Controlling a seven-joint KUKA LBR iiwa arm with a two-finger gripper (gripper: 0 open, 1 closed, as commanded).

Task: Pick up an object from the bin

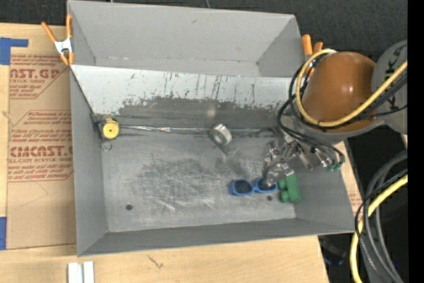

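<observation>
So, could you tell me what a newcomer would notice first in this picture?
The arm's glossy orange-brown cover at the right edge of the bin catches the eye first, with the tool beneath it, low over the floor's near right part. Next to the tool lie a blue thing and a green block; a small yellow disc sits far left and a silver cylinder by the back wall's foot.

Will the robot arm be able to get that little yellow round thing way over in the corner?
Probably, but awkwardly. The end effector sits at the right by the blue thing, and only a silver piece lies between. The yellow thing hugs the bin's left wall, leaving little room.
</observation>
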